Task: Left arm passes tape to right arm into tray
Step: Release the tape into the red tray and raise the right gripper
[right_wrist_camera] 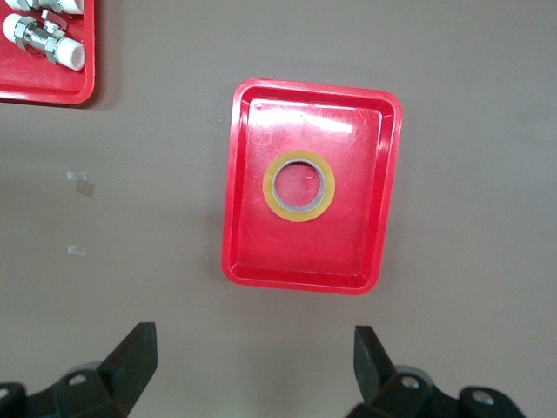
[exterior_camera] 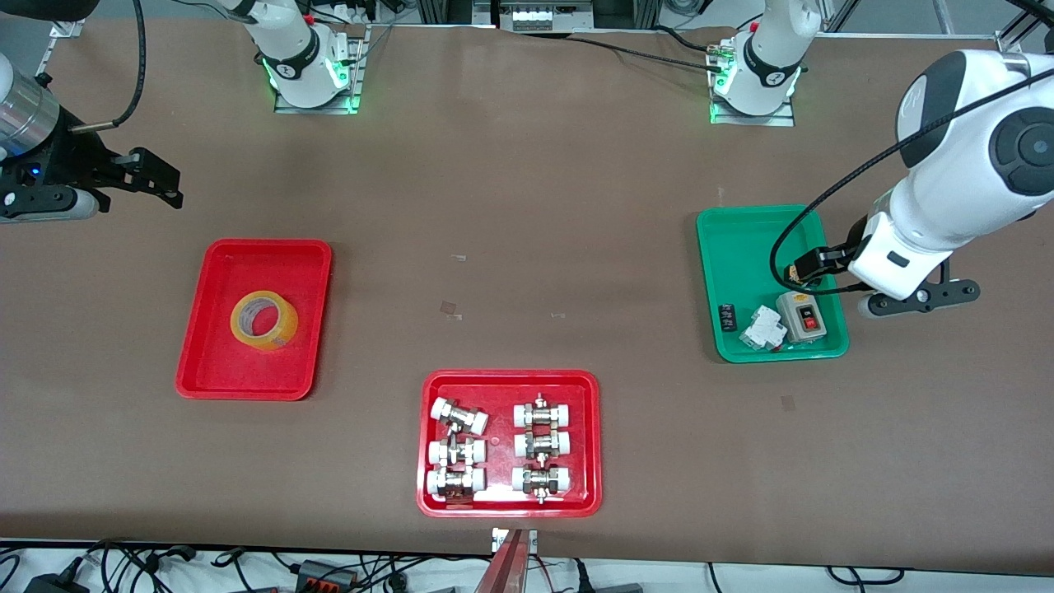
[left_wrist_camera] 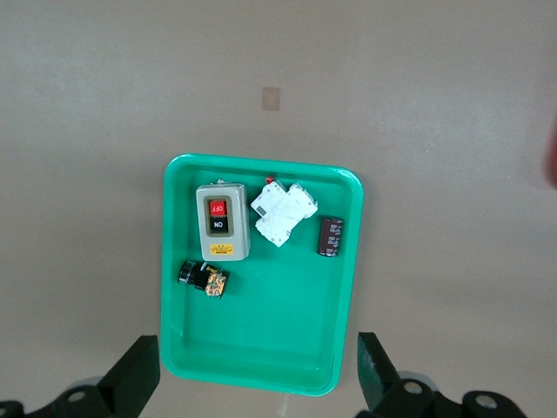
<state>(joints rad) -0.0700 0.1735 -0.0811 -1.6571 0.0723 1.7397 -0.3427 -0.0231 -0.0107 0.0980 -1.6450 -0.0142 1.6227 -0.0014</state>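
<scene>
While tape [exterior_camera: 263, 319] lies in tray [exterior_camera: 216, 362], fittings tray [exterior_camera: 428, 445] sits nearby.

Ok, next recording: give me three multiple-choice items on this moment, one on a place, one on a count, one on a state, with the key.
1. Where is the tape?
A. In the plain red tray
B. In the green tray
C. On the bare table

2. How many metal fittings lie in the other red tray?
A. Four
B. Six
C. Eight

3. What is the right end effector doing?
A. Holding the tape
B. Open and empty
C. Shut on a fitting

Key: 1 A, the roll lies flat inside that tray in the front and right wrist views. 2 B, two columns of three. 3 B, its fingers stand apart above the tray with nothing between them.
</scene>
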